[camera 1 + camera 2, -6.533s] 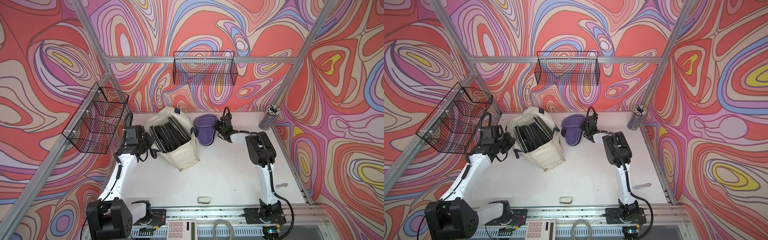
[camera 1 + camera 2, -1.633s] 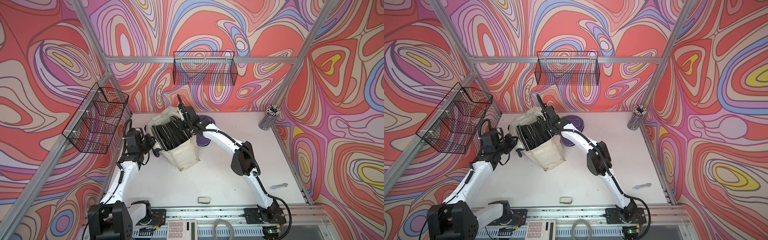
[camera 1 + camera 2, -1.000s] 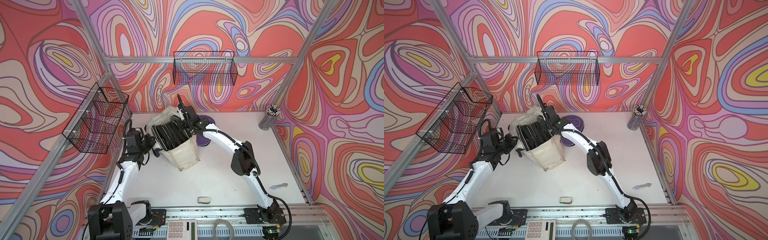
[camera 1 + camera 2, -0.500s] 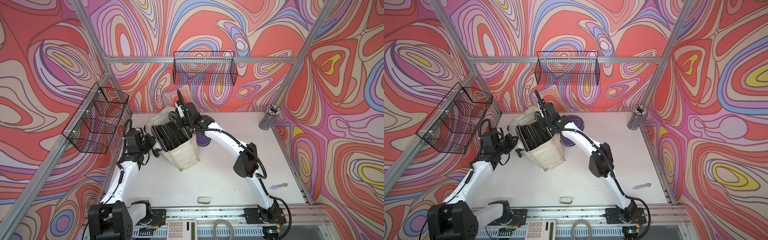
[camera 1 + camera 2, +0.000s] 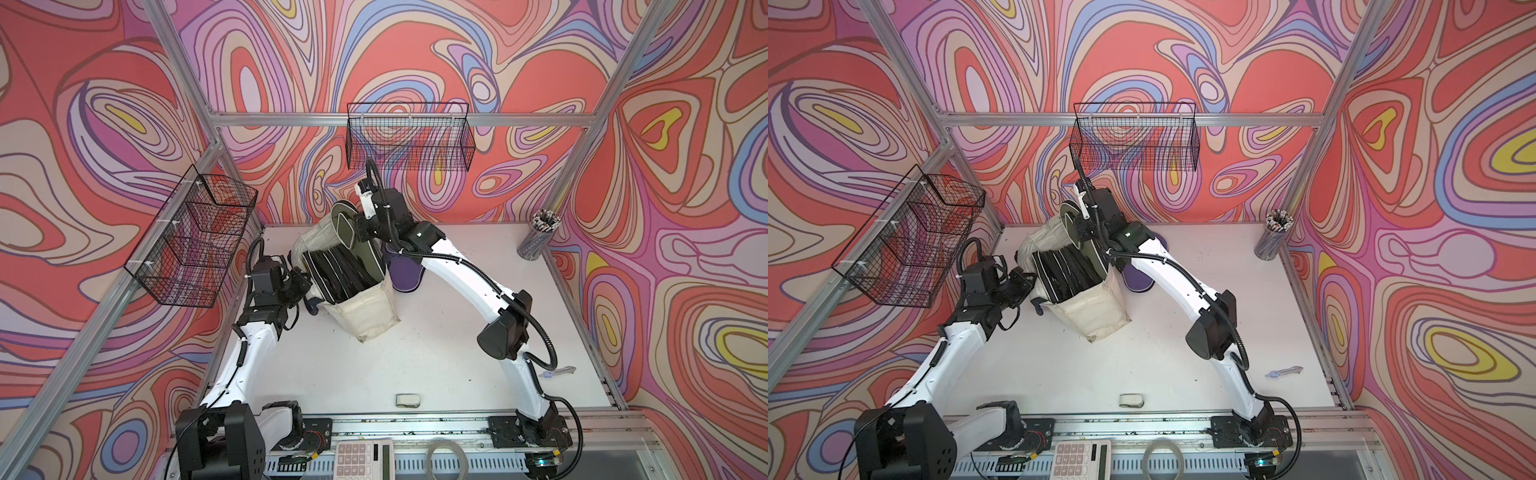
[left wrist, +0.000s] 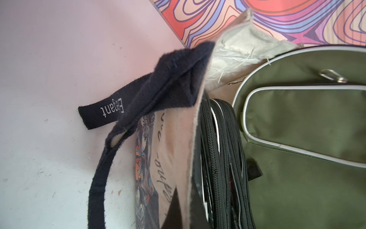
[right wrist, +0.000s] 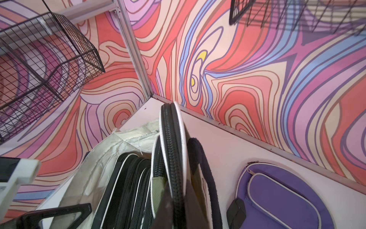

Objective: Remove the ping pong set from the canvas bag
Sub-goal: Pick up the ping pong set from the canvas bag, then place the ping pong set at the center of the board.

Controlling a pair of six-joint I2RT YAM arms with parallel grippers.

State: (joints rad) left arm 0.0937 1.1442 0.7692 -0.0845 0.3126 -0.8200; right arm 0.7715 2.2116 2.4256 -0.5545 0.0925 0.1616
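At the back left of the white tabletop (image 5: 415,353), the cream canvas tote bag (image 5: 368,309) stands open-mouthed, clear in both top views. It's packed: a row of black zip cases (image 5: 338,272) sits on edge inside.

The left pincer (image 5: 305,282) is clamped tight on the bag's rim, on the side towards its own arm. In the left wrist view the navy strap handle (image 6: 103,114), white lettering on it, droops onto the tabletop.

Over to the right pincer (image 5: 360,226): it's closed on the edge of the olive-green zip paddle case (image 5: 344,226) with white piping. That case rides high. Its rounded top is well above the bag's mouth, and its lower end is down inside, against the wall nearest the right arm.

Just beside the bag, a purple zip paddle case (image 7: 281,198) lies flat on the tabletop.
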